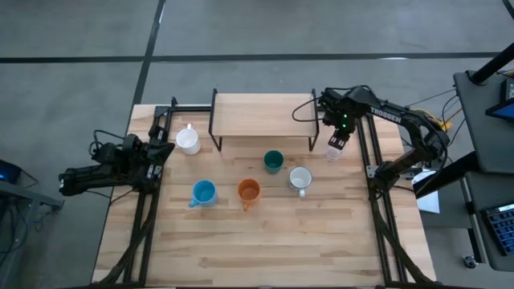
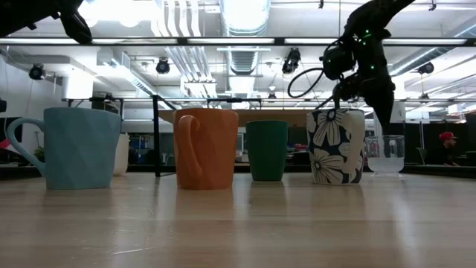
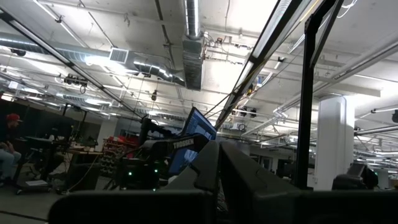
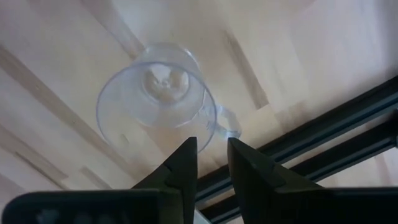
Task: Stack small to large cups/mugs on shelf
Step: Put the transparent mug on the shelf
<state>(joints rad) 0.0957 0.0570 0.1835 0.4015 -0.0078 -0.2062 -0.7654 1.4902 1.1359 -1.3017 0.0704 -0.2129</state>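
One right wrist view alone shows right jaws [image 4: 211, 163] narrowly parted above clear glass [image 4: 152, 96].

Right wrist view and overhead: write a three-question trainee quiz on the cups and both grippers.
1. True or false: a cup stands on the shelf.
2. Which gripper is over the clear glass? A left B right
3. Fill in: the cup between the blue cup and the green cup is ____.

Key: 1 false; 2 B; 3 orange.
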